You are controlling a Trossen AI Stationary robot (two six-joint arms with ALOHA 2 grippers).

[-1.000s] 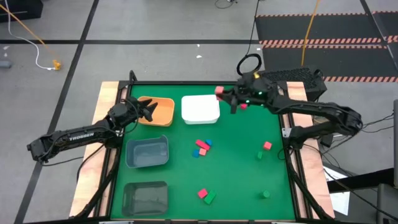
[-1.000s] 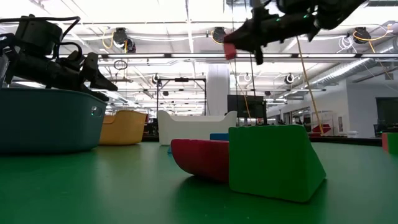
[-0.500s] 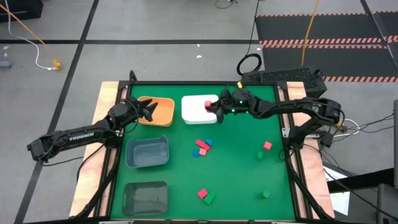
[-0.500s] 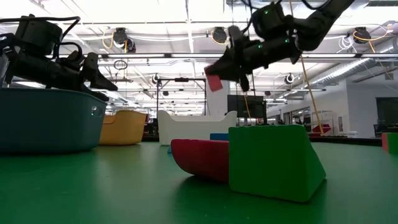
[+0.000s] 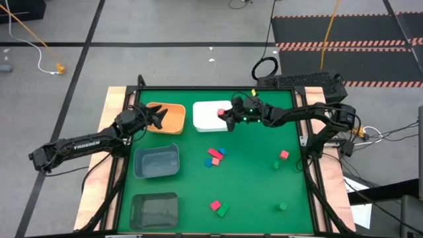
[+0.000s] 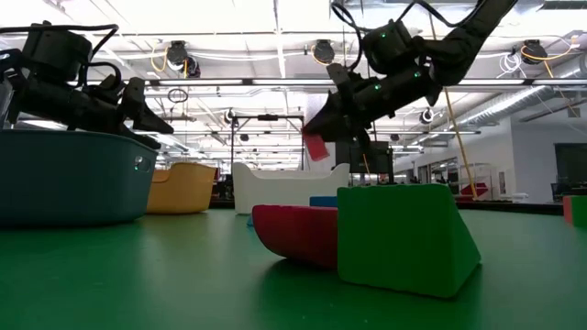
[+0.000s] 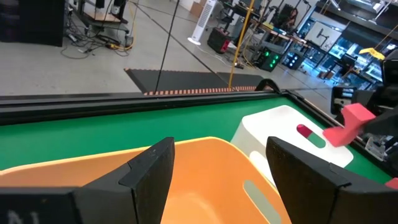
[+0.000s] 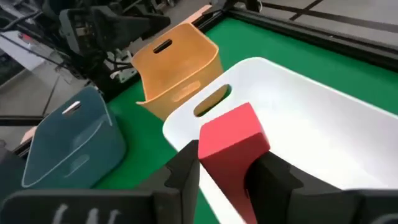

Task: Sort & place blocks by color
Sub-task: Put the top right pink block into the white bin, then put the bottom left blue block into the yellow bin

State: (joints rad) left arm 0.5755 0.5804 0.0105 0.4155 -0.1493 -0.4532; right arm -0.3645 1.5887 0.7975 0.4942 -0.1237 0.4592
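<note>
Found the right fingers (image 8: 185, 167) raised over the white bin (image 5: 208, 120), above the bin edge nearest the right arm. Noted a red block (image 8: 233, 140) between those fingers, tilted, with the bare bin floor beneath. Recorded the fingers slightly apart; unable to tell whether clamped on the block or only flanking it. Confirmed in the low view: block at the lower tip of the fingers, high above the table (image 5: 258, 182).

Found the left fingers (image 7: 152, 171) wide apart with nothing between them, hovering just over the orange bin (image 7: 205, 162) and pointing toward the white bin. Placed the orange bin directly under and ahead of these fingers, with the white bin just beyond it.

Logged other blocks lying on the table, all well apart from both sets of fingers:
- cluster of red, pink and blue blocks (image 5: 215, 157), nearer the table's middle than the right fingers;
- single red block (image 5: 283, 155) with a small green block (image 5: 276, 164) just beside it, toward the right arm's side;
- red and green pair (image 5: 219, 208), touching or nearly so, far from the right fingers;
- lone green block (image 5: 282, 207), off to the right of that pair.

Noted a blue-grey bin (image 5: 156, 162) and a dark grey bin (image 5: 155, 210) to the right of the left arm.
</note>
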